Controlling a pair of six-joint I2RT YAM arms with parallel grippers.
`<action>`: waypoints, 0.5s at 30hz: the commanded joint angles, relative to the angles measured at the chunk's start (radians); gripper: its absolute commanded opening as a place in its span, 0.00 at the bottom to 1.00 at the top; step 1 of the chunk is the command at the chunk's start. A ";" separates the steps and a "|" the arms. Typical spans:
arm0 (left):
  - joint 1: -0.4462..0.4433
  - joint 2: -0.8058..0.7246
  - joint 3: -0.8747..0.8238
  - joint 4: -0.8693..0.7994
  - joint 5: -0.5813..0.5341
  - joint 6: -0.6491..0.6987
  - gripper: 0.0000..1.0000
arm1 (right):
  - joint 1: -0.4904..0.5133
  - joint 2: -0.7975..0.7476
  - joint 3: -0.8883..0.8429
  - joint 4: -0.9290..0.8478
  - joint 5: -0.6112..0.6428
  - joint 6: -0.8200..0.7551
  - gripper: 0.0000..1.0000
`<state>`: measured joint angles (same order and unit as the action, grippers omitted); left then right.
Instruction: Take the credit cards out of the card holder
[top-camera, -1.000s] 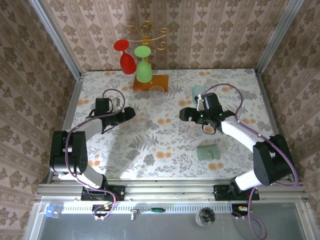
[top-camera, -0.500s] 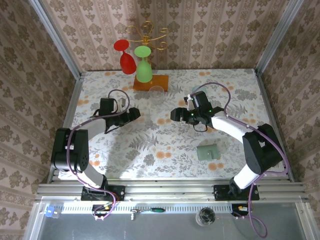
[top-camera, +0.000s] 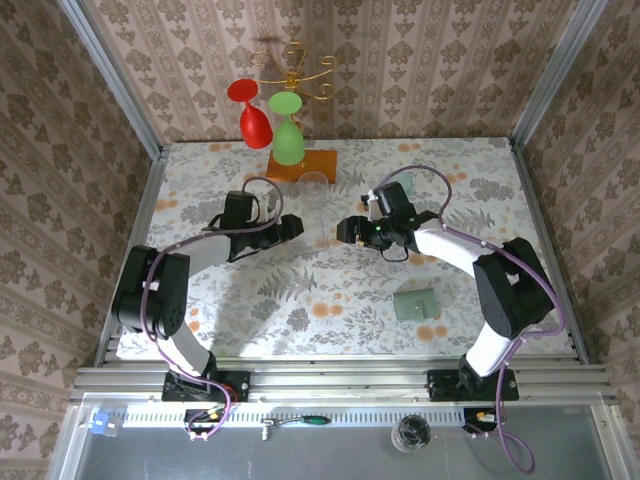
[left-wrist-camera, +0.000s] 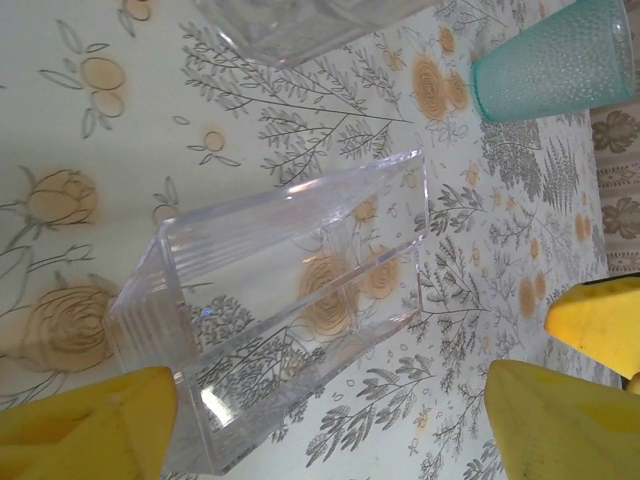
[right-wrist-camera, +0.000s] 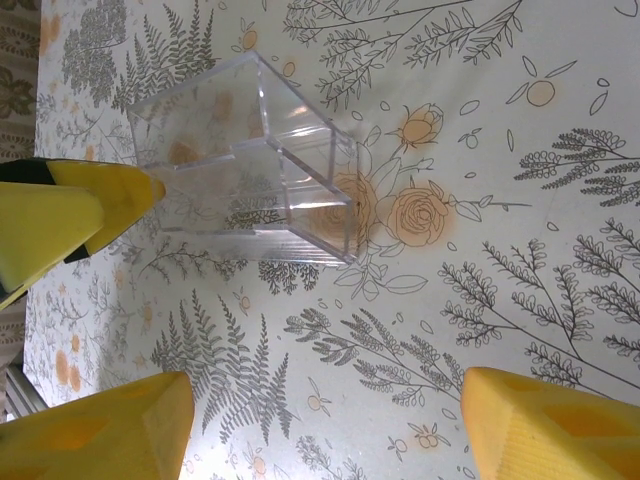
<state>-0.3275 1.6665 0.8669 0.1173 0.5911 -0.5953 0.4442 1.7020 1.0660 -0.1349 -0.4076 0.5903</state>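
The card holder (top-camera: 415, 303), a pale grey-green wallet, lies on the flowered table at the near right, apart from both arms. No blue or red credit card can be seen; any cards are hidden. My left gripper (top-camera: 290, 228) and right gripper (top-camera: 343, 230) face each other at mid-table, both open and holding nothing. Between them stands a clear acrylic box (left-wrist-camera: 290, 300), also visible from the right wrist as the same clear box (right-wrist-camera: 250, 160). It lies just ahead of the left gripper (left-wrist-camera: 330, 430) and of the right gripper (right-wrist-camera: 325, 430).
A pale teal cup (left-wrist-camera: 555, 60) stands beyond the box, partly behind the right arm. A clear glass (top-camera: 315, 185) sits near a wooden stand (top-camera: 300, 165) holding a red glass (top-camera: 250, 110) and a green glass (top-camera: 288, 140). Patterned walls enclose the table.
Both arms have reached inward toward the table's middle, and their grippers now face each other closely. The card holder has not moved.
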 joint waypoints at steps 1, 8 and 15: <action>-0.016 0.024 0.045 0.025 0.012 -0.018 0.81 | 0.007 0.033 0.035 0.012 -0.024 -0.006 0.70; -0.047 0.051 0.069 0.035 0.012 -0.029 0.81 | 0.007 0.105 0.108 -0.002 -0.016 -0.052 0.68; -0.068 0.075 0.080 0.052 0.013 -0.040 0.81 | 0.008 0.192 0.173 0.035 -0.039 -0.063 0.63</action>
<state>-0.3847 1.7252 0.9203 0.1375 0.5911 -0.6147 0.4442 1.8557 1.1984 -0.1226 -0.4191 0.5491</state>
